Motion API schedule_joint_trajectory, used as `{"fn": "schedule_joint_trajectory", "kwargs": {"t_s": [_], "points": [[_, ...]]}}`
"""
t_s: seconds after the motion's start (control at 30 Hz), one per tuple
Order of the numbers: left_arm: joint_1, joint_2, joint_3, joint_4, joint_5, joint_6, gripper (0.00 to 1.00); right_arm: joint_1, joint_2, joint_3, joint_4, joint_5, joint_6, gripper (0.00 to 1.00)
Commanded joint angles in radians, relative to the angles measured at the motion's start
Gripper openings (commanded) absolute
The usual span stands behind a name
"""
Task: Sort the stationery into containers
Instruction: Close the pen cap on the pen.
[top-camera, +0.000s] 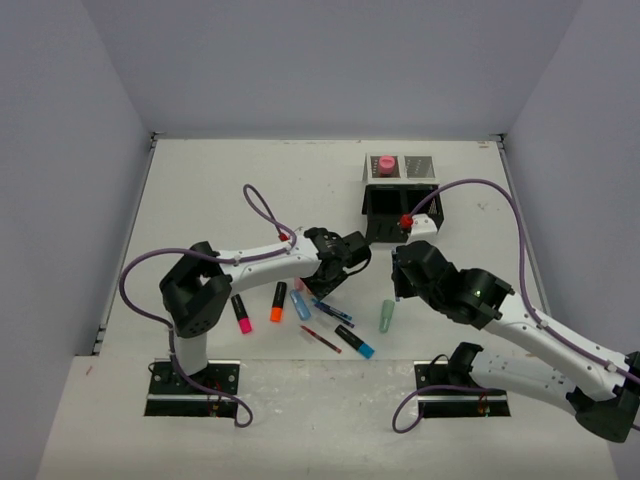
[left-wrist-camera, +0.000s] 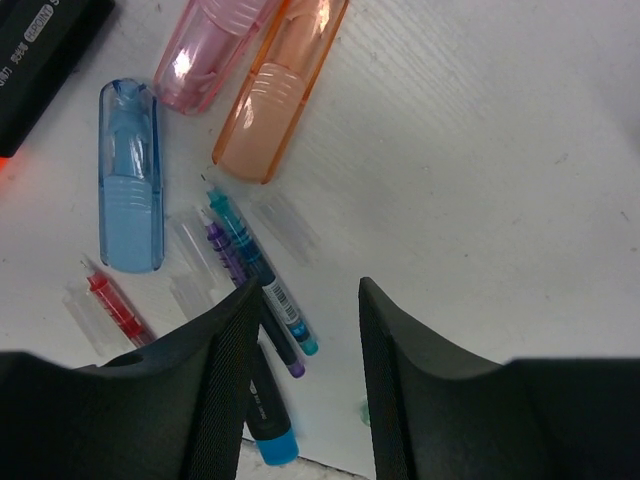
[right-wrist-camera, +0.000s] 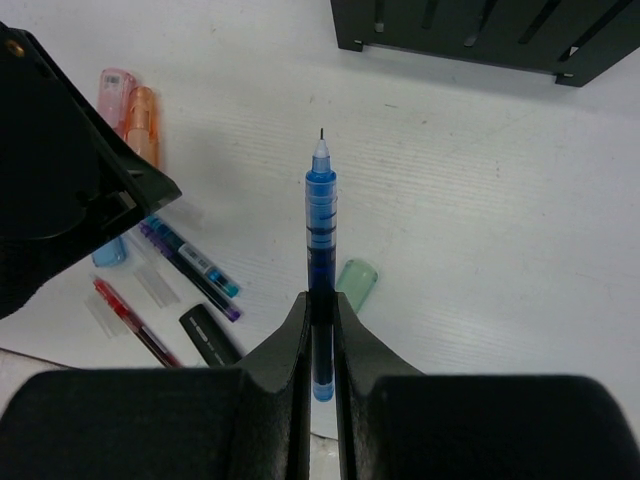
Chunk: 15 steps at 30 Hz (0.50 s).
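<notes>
White desk (top-camera: 220, 180): my right hand (right-wrist-camera: 321, 302) pinches a blue pen (right-wrist-camera: 321, 205), left hand (left-wrist-camera: 308, 300) partly open; I can't read the black marker (left-wrist-camera: 40, 45) print.

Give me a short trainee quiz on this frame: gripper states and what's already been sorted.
1. True or false: the right gripper is shut on a blue pen.
2. Which item already sits in the organizer? A) a pink glue stick B) scissors C) an eraser
3. Fill in: the left gripper has its jaws ____.
Key: 1 true; 2 A; 3 open.
</notes>
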Motion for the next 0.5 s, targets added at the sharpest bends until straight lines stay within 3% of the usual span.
{"fn": "schedule_joint_trajectory", "kwargs": {"t_s": [0.0, 0.23, 0.47], "points": [[-0.011, 0.042, -0.013, 0.010, -0.010, -0.052, 0.45, 0.000, -0.031, -0.016, 0.005, -0.007, -0.017, 0.00], [-0.011, 0.057, -0.050, 0.055, -0.012, -0.049, 0.37, 0.002, -0.041, -0.031, 0.012, -0.014, -0.020, 0.00], [-0.009, 0.074, -0.054, 0.079, -0.022, -0.047, 0.37, 0.000, -0.024, -0.033, 0.018, -0.016, -0.024, 0.00]]}}
